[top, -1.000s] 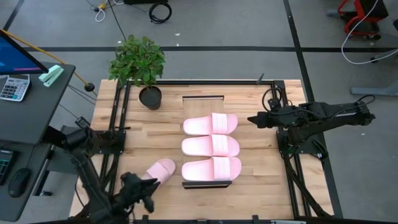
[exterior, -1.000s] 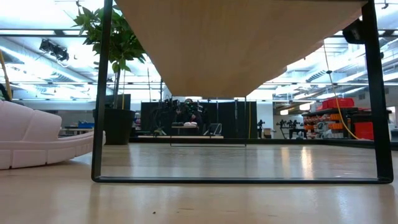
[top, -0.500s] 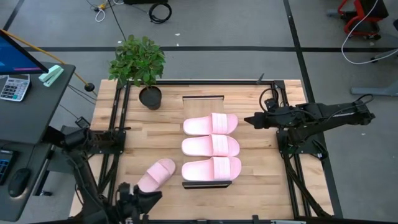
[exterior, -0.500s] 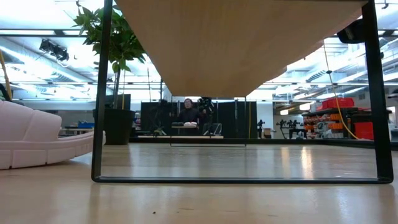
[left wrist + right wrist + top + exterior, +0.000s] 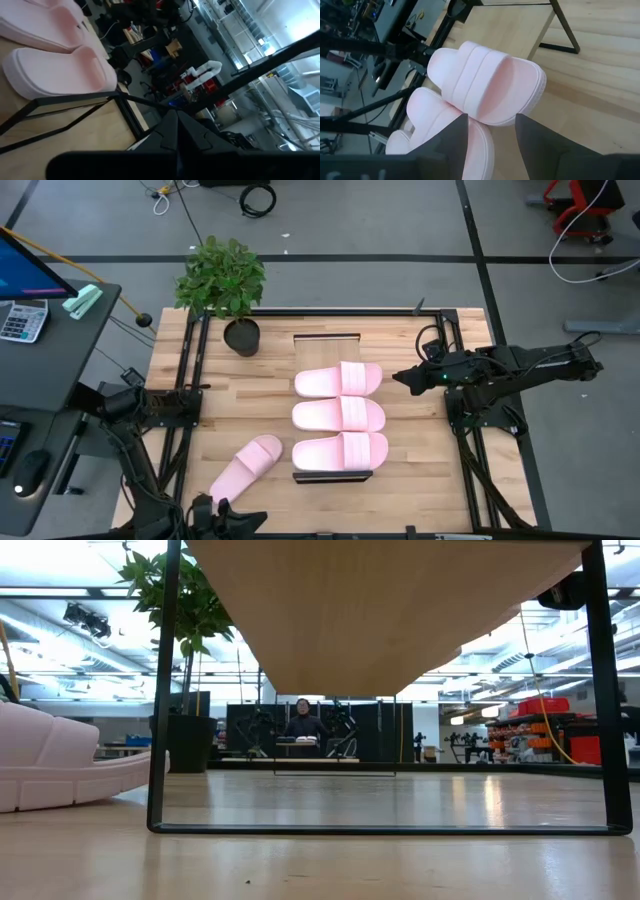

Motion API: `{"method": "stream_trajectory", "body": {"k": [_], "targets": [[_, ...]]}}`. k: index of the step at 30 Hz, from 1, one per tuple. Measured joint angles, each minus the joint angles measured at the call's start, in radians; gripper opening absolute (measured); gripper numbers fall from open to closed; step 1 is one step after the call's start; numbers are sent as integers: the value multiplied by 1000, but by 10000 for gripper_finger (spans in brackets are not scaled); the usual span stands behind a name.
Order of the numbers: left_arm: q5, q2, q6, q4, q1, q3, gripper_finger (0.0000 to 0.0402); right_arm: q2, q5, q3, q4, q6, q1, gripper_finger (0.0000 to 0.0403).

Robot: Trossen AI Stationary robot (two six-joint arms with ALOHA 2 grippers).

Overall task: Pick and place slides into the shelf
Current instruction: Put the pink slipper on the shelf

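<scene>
Three pale pink slides (image 5: 340, 380) (image 5: 340, 415) (image 5: 340, 450) lie side by side on the light-wood shelf (image 5: 326, 340). The fourth slide (image 5: 247, 465) lies slanted on the tabletop, left of the shelf; it also shows in the low view (image 5: 55, 760). My left gripper (image 5: 225, 515) is at the table's near edge, shut and empty, just short of that slide's near end. My right gripper (image 5: 400, 377) hovers open and empty just right of the farthest slide (image 5: 487, 85), its fingers (image 5: 452, 145) pointing toward it.
A potted plant (image 5: 225, 285) stands at the table's far left corner. The shelf's black end rails (image 5: 333, 475) stand at its near and far ends. Bare tabletop lies right of the shelf. A person stands in the room far behind (image 5: 302, 725).
My left gripper has drawn back toward the table's near edge, away from the fourth slide, leaving its whole length uncovered. My right gripper has crept a little toward the farthest slide on the shelf.
</scene>
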Motion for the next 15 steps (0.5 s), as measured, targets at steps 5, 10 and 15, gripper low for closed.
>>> {"method": "stream_trajectory", "body": {"k": [5, 10, 15], "targets": [[45, 0, 12, 43, 35, 0, 7, 0, -47, 0, 0, -21, 0, 169], [293, 1, 294, 320, 141, 0, 5, 0, -77, 0, 0, -20, 0, 169], [737, 0, 917, 827, 265, 1, 9, 0, -80, 0, 0, -20, 0, 169]]}}
